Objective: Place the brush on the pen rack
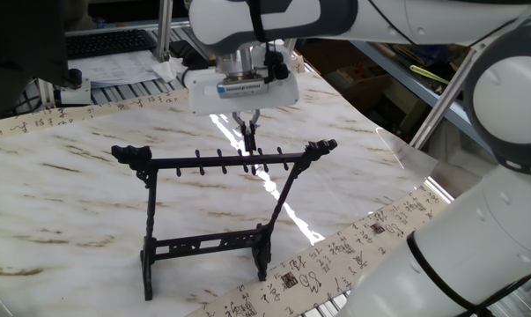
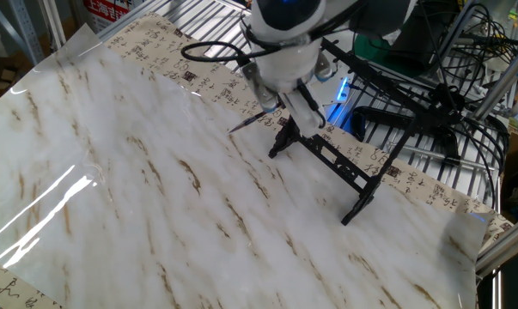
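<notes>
A robotics lab is showing here: metal shelving (image 1: 397, 70) is running along at 2 o'clock, a keyboard (image 1: 106, 41) and papers are sitting at 11 o'clock, and tangled black cables (image 2: 430, 94) are hanging at 1 o'clock beside a marble-patterned table (image 2: 155, 197).

my arm reaches in from above, wrist tilted; my gripper (image 1: 247, 121) points down at a slant, fingers pinched close together.
</notes>
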You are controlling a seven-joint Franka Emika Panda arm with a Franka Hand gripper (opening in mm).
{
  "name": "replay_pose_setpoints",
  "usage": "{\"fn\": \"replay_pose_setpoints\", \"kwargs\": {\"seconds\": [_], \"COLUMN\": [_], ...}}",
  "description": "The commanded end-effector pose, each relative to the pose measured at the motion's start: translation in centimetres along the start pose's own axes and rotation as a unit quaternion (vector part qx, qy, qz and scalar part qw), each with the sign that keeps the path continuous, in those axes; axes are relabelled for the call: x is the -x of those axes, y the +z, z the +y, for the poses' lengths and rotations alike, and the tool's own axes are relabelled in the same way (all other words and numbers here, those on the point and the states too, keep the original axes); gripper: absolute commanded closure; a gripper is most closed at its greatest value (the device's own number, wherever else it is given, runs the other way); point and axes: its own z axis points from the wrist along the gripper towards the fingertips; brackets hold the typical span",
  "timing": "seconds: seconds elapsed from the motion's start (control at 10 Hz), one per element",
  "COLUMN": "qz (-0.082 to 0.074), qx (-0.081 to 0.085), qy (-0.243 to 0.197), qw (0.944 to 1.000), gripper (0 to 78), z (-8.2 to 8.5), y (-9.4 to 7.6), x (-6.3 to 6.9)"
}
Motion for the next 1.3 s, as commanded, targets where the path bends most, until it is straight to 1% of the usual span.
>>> {"fn": "replay_pose_setpoints", "kwargs": {"seconds": [0.1, 0.2, 0.3, 0.5, 1.0, 1.3], "qz": [-0.006, -0.006, -0.008, -0.013, -0.033, -0.037], "qx": [0.000, 0.000, 0.002, 0.004, 0.009, 0.009], "qy": [0.001, 0.001, 0.003, 0.009, 0.017, 0.019], "qw": [1.0000, 1.0000, 1.0000, 0.9999, 0.9993, 0.9991], "gripper": [76.4, 76.4, 76.4, 76.4, 76.4, 76.4], "z": [0.1, 0.1, 0.0, 0.1, 0.3, 0.3], "y": [0.3, 0.5, 0.7, 0.8, 0.9, 1.0], "x": [-0.4, -0.6, -1.0, -1.3, -1.4, -1.5]}}
